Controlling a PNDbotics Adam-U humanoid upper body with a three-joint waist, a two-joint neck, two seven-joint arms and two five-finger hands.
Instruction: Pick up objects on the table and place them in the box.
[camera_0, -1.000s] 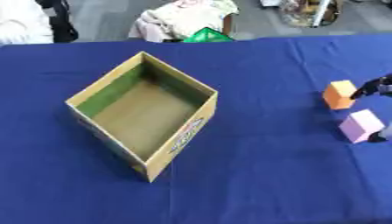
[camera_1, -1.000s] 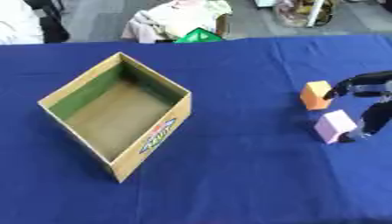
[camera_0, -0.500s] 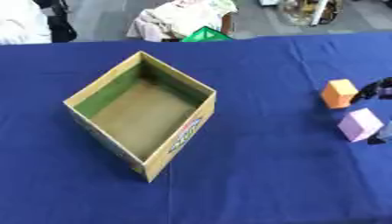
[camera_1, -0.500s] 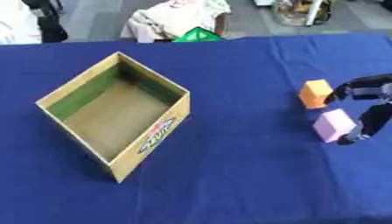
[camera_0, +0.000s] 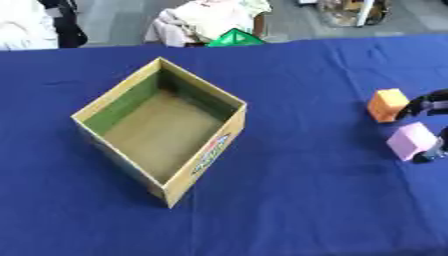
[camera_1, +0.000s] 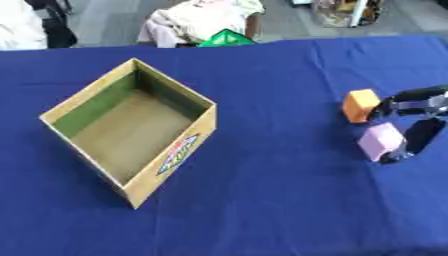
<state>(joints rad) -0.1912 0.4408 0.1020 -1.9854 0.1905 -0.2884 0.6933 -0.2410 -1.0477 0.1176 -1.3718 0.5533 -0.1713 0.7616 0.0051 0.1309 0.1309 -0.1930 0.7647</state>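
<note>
Box (camera_1: 131, 127) open and empty on blue worktop (camera_1: 262, 200), left of centre. Right hand (camera_1: 418, 117) brackets pink block (camera_1: 381, 141), fingers spread either side, not closed on it. Orange block (camera_1: 360, 105) just beside, apart. Likely lining up a grasp. Left hand unseen.

Matt cardboard box (camera_1: 166, 165) on smooth blue cloth (camera_1: 262, 210); matt pink block (camera_1: 381, 141), orange block (camera_1: 360, 104).
</note>
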